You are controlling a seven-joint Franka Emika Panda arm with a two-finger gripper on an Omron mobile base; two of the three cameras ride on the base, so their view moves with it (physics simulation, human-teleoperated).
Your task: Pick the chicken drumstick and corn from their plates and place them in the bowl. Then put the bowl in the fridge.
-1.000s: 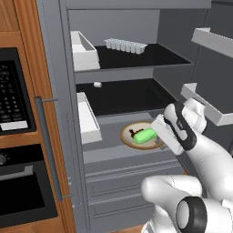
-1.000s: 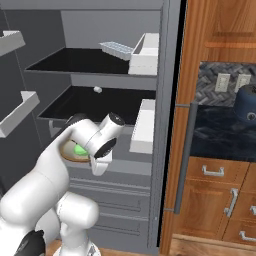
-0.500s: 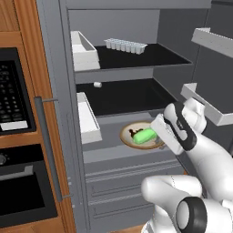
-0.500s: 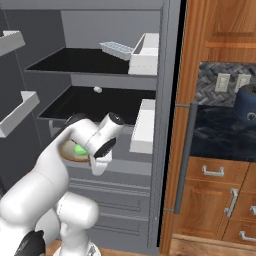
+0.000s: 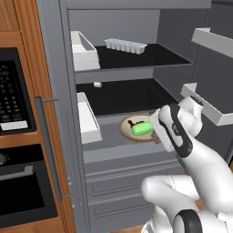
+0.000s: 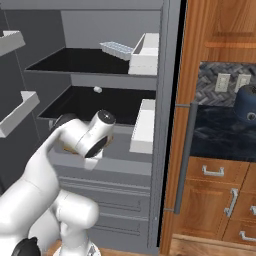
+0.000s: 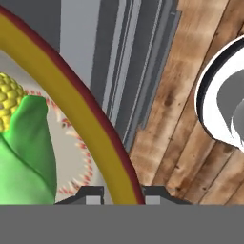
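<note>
While pinching the bowl [image 7: 102, 128] rim between closed fingertips [image 7: 93, 194] | gripper [image 7: 120, 196] at bowl's near edge | corn [image 5: 141, 129] inside bowl, drumstick [image 5: 132, 123] beside it | bowl in the air at fridge [image 5: 113, 136] shelf | advice: set down flat, release only once fully supported, back out level

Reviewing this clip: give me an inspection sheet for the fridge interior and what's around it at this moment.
Surface: grey lower shelf of the open fridge, not yet carrying the bowl.
Job's things: bowl hangs from the gripper at that shelf; corn lies inside it, with a dark piece beside it, likely the chicken drumstick.
Clutter: white bin and ice tray on the top shelf; another white bin left of the bowl; small white item on the middle shelf.
Grippers: gripper shut on the bowl's rim.
Cables: nothing seen.
Surroundings: black oven on one side, wooden cabinets on the other.
</note>
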